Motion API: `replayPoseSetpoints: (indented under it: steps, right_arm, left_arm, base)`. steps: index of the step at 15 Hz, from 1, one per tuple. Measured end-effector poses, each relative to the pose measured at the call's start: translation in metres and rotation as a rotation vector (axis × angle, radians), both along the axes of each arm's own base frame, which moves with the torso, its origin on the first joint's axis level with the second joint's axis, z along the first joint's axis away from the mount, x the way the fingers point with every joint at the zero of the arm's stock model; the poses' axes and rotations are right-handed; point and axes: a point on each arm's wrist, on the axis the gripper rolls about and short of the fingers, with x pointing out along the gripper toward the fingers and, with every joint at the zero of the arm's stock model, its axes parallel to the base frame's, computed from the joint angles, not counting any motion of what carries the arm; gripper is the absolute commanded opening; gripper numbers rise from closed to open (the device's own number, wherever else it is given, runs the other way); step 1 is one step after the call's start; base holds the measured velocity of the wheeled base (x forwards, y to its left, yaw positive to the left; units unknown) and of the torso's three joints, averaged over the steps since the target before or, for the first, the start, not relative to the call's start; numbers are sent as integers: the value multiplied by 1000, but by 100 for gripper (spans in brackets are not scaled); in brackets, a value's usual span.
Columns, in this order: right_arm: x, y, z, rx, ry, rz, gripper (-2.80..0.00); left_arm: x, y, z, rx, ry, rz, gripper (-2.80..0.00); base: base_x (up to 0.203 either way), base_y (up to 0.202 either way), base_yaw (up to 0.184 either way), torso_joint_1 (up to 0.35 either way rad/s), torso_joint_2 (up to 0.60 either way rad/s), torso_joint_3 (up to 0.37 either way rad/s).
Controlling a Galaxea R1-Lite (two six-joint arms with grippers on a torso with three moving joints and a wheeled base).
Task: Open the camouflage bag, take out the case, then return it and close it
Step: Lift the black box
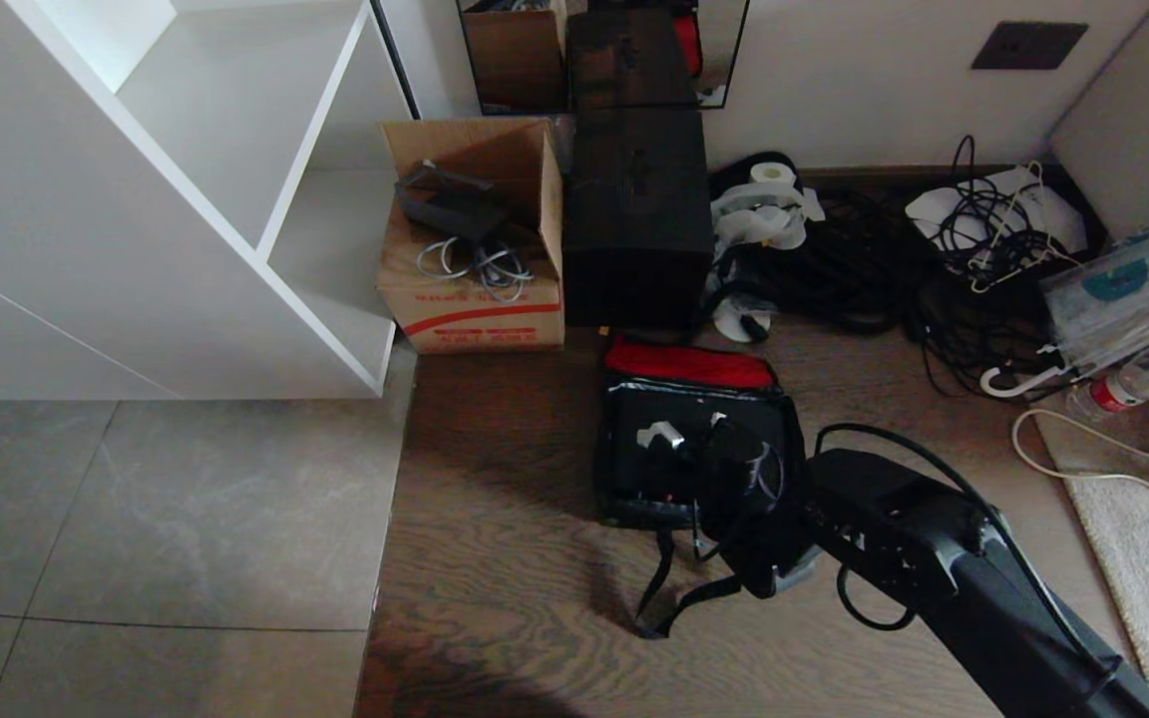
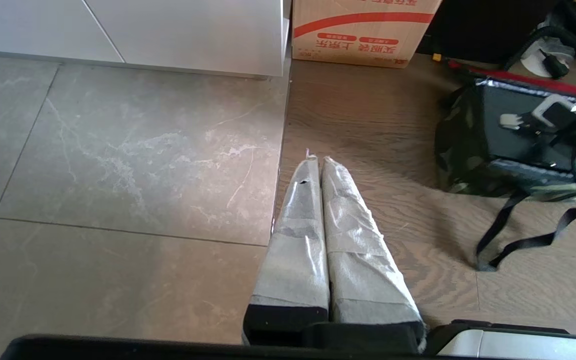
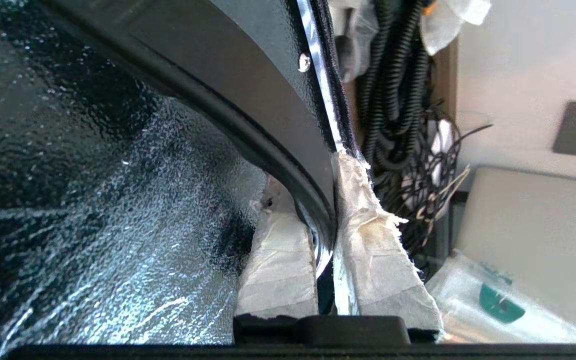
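Right tool [image 3: 325, 220] clamped on case [image 1: 679, 454] handle [image 3: 288, 165], case inside open camouflage bag [image 2: 455, 150]

The right arm [image 1: 934, 558] is glossy black, boxy, with thin black cables looped alongside. Both tools, left tool [image 2: 318, 165] and right tool [image 3: 325, 225], have fingers [image 2: 298, 240] wrapped in frayed whitish tape on black bases.

Right arm reaches in from the lower right of the head view, wrist bent down. Right pincer [image 3: 325, 220] tips pinched on a thin black strap-like handle [image 3: 288, 165]. Left pincer [image 2: 316, 162] idle, taped fingers [image 2: 353, 240] pressed together, pointing at the floor.
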Motion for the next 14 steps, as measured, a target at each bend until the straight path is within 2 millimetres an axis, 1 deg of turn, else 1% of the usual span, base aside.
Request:
replayPoseSetpoints:
  steps: [3, 5, 6, 8, 10, 11, 14]
  right_arm:
    - [-18, 22, -5, 26, 27, -20, -280]
    - [-32, 28, -13, 0, 74, -49, -280]
    - [-38, 29, -17, -22, 99, -68, -280]
    - [-44, 28, -20, -62, 131, -79, -280]
    - [-46, 20, -22, -112, 166, -96, -280]
    - [-46, 17, -21, -119, 170, -104, 0]
    - [-45, 16, -17, -134, 168, -104, 0]
  left_arm:
    - [0, 0, 0, 0, 0, 0, -280]
    - [0, 0, 0, 0, 0, 0, -280]
    - [0, 0, 0, 0, 0, 0, -280]
    - [0, 0, 0, 0, 0, 0, -280]
    - [0, 0, 0, 0, 0, 0, -280]
    - [0, 0, 0, 0, 0, 0, -280]
    - [0, 0, 0, 0, 0, 0, -280]
  base:
    - [0, 0, 0, 0, 0, 0]
    - [0, 0, 0, 0, 0, 0]
    - [0, 0, 0, 0, 0, 0]
    - [0, 0, 0, 0, 0, 0]
    - [0, 0, 0, 0, 0, 0]
    - [0, 0, 0, 0, 0, 0]
    - [0, 0, 0, 0, 0, 0]
